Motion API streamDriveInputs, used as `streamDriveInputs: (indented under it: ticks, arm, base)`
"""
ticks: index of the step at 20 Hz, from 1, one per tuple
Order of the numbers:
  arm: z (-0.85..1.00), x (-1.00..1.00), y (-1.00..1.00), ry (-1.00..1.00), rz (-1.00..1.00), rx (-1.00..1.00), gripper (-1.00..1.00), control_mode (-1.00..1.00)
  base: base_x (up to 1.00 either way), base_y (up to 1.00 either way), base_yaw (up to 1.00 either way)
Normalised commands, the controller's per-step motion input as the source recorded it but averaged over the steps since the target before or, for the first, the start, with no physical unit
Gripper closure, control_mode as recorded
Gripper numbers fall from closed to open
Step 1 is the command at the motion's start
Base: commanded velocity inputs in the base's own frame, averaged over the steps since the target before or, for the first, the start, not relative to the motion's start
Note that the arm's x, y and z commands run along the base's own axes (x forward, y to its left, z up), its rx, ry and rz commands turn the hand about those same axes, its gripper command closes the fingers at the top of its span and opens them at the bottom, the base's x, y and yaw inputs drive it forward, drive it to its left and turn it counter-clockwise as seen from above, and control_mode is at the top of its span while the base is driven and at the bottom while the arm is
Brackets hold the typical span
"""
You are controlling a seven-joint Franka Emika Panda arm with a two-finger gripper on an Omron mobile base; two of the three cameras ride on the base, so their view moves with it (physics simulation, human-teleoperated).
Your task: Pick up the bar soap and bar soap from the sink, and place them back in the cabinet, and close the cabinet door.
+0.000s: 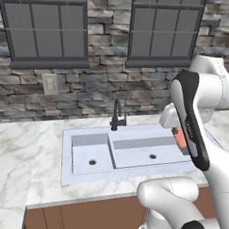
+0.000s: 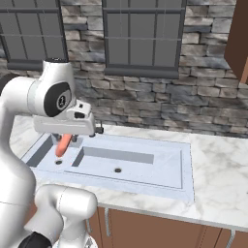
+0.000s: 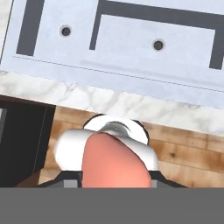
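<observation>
- So, at this point my gripper (image 2: pixel 62 145) was up in front of the counter, fingers held well apart by the orange bar soap (image 2: pixel 63 144). From the right base camera the bar hung down from under the hand, tilted a bit, in front of the sink.
- From the left base camera the same bar (image 1: pixel 181 136) peeked out behind my forearm near the sink's right end, clear of the basin floor as far as I could tell.
- Hand camera had the soap (image 3: pixel 113 162) bulging right up front, with both basins further out and the marble counter (image 3: pixel 131 107) between.
- How I figured to do this step well: it's the carry to the cabinet, so keep the squeeze steady (soap is slick and rounded, it could squirt out if I clamp harder or swing fast). Lift clear of the black faucet (image 1: pixel 117 115) before turning, and go slow through the swing.
- A reddish-brown cabinet corner (image 2: pixel 238 38) showed at upper right from the right base camera. Couldn't tell whether that was the one I needed, or whether its door was open.
- Counting stuff: one bar soap visible, the orange one. The tan-brown one I couldn't spot in either basin.
- Two basins, two drains (image 1: pixel 92 161), one faucet.
- Two dark-framed windows (image 1: pixel 44 28) on the stone wall, one wall outlet (image 1: pixel 50 84) to the left of the faucet.
</observation>
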Motion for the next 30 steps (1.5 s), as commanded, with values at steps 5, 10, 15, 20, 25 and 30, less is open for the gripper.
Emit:
streamDriveInputs:
  ticks: [5,10,15,20,25,30]
  arm:
    - [0.31,-0.19,0.0,0.0,0.0,0.0,1.0,-1.0]
    - [0.09,-0.21,0.0,0.0,0.0,0.0,1.0,1.0]
    - [0.0,0.0,0.0,0.0,0.0,0.0,1.0,1.0]
    - [0.0,0.0,0.0,0.0,0.0,0.0,1.0,1.0]
    - [0.0,0.0,0.0,0.0,0.0,0.0,1.0,1.0]
    - [0.0,0.0,0.0,0.0,0.0,0.0,1.0,1.0]
  base:
    - [0.0,0.0,0.0]
    - [-0.09,0.0,0.0]
    - [-0.71,-0.2,0.0]
    - [-0.84,-0.44,0.0]
    - [-0.68,-0.59,0.0]
    - [-0.49,-0.67,0.0]
